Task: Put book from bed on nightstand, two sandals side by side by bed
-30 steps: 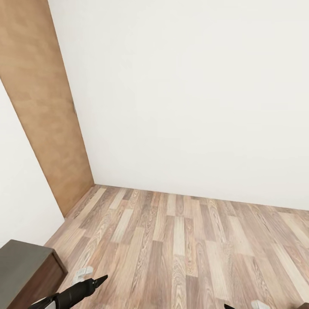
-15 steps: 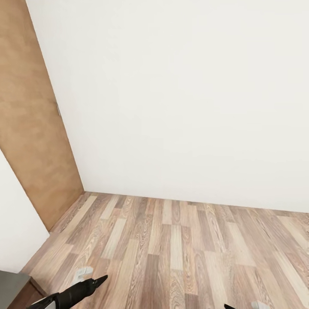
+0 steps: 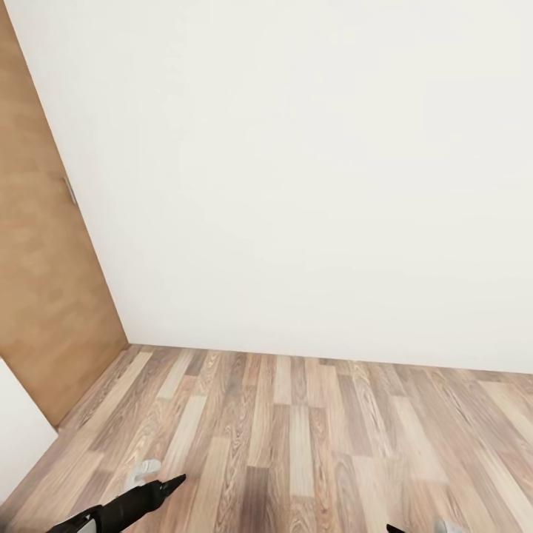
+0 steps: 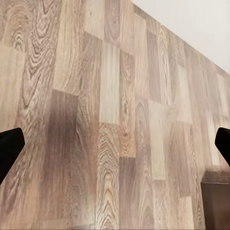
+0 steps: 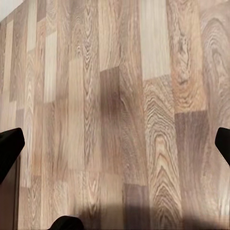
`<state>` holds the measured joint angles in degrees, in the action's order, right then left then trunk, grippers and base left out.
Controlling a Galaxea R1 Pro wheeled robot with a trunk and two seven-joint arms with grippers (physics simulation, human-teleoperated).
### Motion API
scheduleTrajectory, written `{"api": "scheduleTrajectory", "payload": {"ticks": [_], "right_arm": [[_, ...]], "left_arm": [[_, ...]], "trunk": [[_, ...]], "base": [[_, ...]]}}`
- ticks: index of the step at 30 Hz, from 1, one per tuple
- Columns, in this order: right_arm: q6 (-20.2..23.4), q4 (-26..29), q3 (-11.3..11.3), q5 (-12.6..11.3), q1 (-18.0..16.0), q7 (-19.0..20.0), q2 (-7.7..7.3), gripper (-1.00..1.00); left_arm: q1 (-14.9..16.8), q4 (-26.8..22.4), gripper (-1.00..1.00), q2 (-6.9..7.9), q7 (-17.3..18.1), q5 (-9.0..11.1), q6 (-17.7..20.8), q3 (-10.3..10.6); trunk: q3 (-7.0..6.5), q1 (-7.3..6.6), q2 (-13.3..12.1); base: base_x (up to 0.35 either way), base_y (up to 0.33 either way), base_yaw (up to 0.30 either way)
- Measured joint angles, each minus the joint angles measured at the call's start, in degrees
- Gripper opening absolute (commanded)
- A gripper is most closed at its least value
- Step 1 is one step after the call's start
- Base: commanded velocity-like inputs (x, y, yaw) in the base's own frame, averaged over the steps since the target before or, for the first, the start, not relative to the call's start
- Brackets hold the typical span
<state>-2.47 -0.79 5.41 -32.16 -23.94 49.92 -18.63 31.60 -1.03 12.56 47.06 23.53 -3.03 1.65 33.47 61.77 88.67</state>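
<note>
- The head view has swung to the right over the last second: the brown door (image 3: 37, 281) has slid toward the picture's left edge, and the dark cabinet that stood at the lower left a second ago has dropped out of the frame. This is the camera turning with the robot, not the room's things moving.
- What now lies ahead is a corner of the bedroom: a bare white wall (image 3: 311, 185) meeting the wood-plank floor (image 3: 296, 437).
- The left gripper (image 4: 115, 143) is spread wide in its wrist view, its dark fingertips at opposite edges with only floor planks between them; it grasps nothing.
- The right gripper (image 5: 115, 143) is likewise parted wide over bare planks, holding nothing.
- In the head view the left arm (image 3: 122, 507) reaches low over the floor at the bottom left, held as it was in the earlier pictures.
- The book, the bed, the nightstand and the sandals lie somewhere beyond this corner; where, I cannot tell from here.
- My judgement: the robot is turning in search of the bed, and no part of the task looks started, since both hands are empty.
</note>
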Motion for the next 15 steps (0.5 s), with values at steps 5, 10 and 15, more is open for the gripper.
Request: {"api": "scheduleTrajectory", "payload": {"ticks": [5,10,15], "right_arm": [[0.0,0.0,0.0,0.0,0.0,0.0,-0.02,1.0],[0.0,0.0,0.0,0.0,0.0,0.0,-0.04,1.0],[0.0,0.0,0.0,0.0,0.0,0.0,-0.03,1.0]], "left_arm": [[0.0,0.0,1.0,0.0,0.0,0.0,0.0,0.0],[0.0,0.0,1.0,0.0,0.0,0.0,0.0,0.0],[0.0,0.0,1.0,0.0,0.0,0.0,0.0,0.0]], "trunk": [[0.0,0.0,0.0],[0.0,0.0,0.0],[0.0,0.0,0.0]], "base": [[0.328,0.0,0.0],[0.328,0.0,0.0],[0.328,0.0,-0.001]]}}
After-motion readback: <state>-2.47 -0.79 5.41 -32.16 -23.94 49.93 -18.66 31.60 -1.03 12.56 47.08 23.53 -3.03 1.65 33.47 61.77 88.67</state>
